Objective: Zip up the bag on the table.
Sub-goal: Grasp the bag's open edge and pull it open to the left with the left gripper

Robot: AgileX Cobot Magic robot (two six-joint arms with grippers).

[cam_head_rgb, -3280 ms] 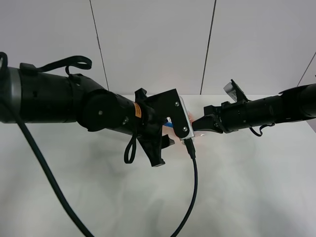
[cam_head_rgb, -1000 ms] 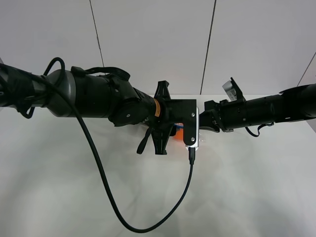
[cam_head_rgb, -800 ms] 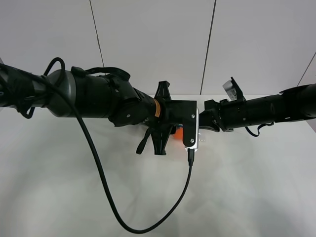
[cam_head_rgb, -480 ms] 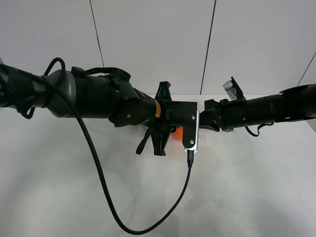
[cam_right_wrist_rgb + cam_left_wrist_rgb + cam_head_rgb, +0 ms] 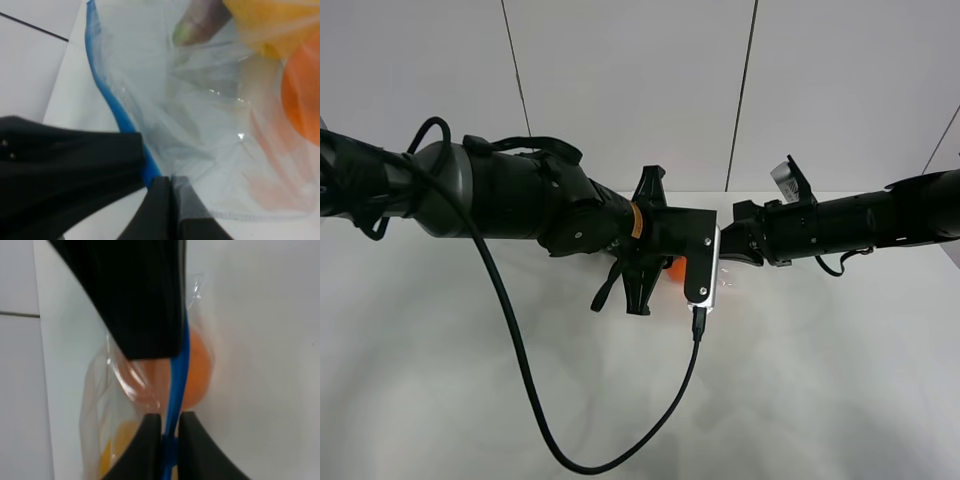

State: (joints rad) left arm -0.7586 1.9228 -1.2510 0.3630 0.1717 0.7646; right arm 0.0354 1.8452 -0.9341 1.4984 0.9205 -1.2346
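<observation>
Two black robot arms meet above a white table [image 5: 800, 380], where the bag [image 5: 200, 125], a clear crinkly plastic pouch, lies toward the far edge, about midway between the left and right edges and well away from every corner. In the high view the arms hide nearly all of it; only a patch of orange and a glint of plastic show between them. The left gripper [image 5: 168, 422] has its jaws drawn narrow, pinched on the blue zipper strip [image 5: 177, 375], which runs straight out from between its two black fingers [image 5: 147, 450]. The right gripper [image 5: 171, 182] is likewise clamped tight, gripping the bag's edge where the blue strip ends against its fingers. Through the plastic an orange [image 5: 197, 370] presses close beside the strip, with a yellow pear [image 5: 270, 25] and the green-tipped end of a purple eggplant [image 5: 205, 17] deeper in the bag. A black cable [image 5: 532, 390] hangs from the left arm [image 5: 510, 200] and loops over the near half of the table. A pale panelled wall [image 5: 620, 90] stands behind the far edge.
</observation>
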